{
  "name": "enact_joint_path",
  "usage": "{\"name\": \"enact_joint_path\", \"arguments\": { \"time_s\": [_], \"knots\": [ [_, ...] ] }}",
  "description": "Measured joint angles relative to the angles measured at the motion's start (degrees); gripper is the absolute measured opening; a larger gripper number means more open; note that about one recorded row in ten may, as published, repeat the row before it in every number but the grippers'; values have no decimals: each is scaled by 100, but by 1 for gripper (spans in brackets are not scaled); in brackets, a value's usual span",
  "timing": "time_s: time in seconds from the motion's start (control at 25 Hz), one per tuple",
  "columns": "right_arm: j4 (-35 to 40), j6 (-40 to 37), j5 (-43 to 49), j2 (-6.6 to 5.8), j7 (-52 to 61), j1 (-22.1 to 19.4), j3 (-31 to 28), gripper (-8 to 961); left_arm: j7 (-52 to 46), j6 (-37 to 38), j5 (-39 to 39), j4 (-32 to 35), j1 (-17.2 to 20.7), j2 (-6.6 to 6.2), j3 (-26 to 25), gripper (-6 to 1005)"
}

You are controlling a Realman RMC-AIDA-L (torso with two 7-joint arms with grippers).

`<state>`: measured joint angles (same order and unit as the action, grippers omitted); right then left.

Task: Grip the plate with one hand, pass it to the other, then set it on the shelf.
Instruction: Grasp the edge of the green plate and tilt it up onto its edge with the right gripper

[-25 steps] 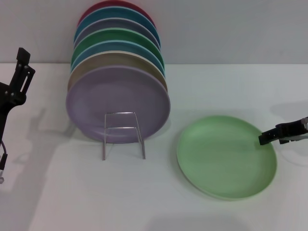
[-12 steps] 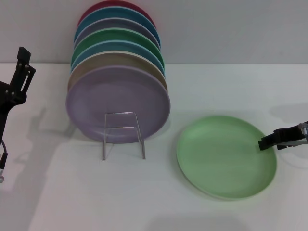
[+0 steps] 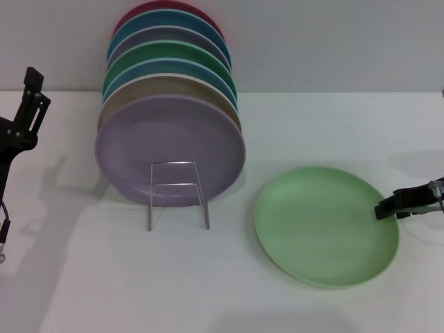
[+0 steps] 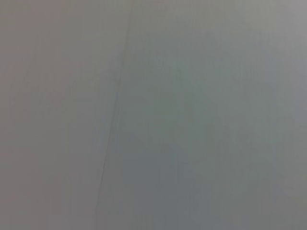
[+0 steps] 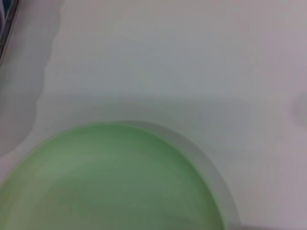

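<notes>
The pale mint-green plate (image 3: 325,225) lies flat on the white table, to the right of the rack. It fills the lower part of the right wrist view (image 5: 110,182). My right gripper (image 3: 388,207) comes in from the right edge, low, at the plate's right rim; I cannot tell whether it touches. The shelf (image 3: 177,194) is a thin wire rack standing left of the plate, its front loops bare. My left gripper (image 3: 31,97) is held up at the far left, away from everything. The left wrist view shows only a blank grey surface.
Several plates stand on edge in the rack, a lavender one (image 3: 170,149) in front, then beige, blue, a darker green one (image 3: 170,52), and others behind, against the grey wall. The white table (image 3: 208,291) extends in front.
My right gripper has sunk a little and drawn slightly right, now level with the plate's right rim. The plate, the rack and the left arm have not moved.
</notes>
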<state>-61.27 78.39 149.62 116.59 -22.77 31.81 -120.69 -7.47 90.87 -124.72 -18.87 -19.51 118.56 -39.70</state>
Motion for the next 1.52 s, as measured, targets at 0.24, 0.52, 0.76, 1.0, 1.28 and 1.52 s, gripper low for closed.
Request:
{"name": "enact_joint_path", "arguments": {
  "time_s": [0.24, 0.52, 0.76, 1.0, 1.28, 1.52],
  "knots": [
    [55, -11, 7, -7, -15, 29, 9, 372, 0, 0, 0, 15, 0, 0, -3, 862],
    [157, -20, 6, -17, -26, 80, 10, 259, 0, 0, 0, 24, 0, 0, -3, 862],
    [189, -49, 7, -23, -30, 93, 10, 202, 0, 0, 3, 25, 0, 0, -3, 862],
    [377, -104, 6, -30, -44, 153, 13, 179, 0, 1, 8, 24, -9, 0, -3, 862],
    [389, -114, 5, -32, -50, 179, 19, 153, 0, 0, 4, 33, -17, 0, -3, 862],
    [453, -114, 5, -32, -88, 230, 27, 139, 0, 0, 0, 34, -18, 0, -7, 862]
  ]
}}
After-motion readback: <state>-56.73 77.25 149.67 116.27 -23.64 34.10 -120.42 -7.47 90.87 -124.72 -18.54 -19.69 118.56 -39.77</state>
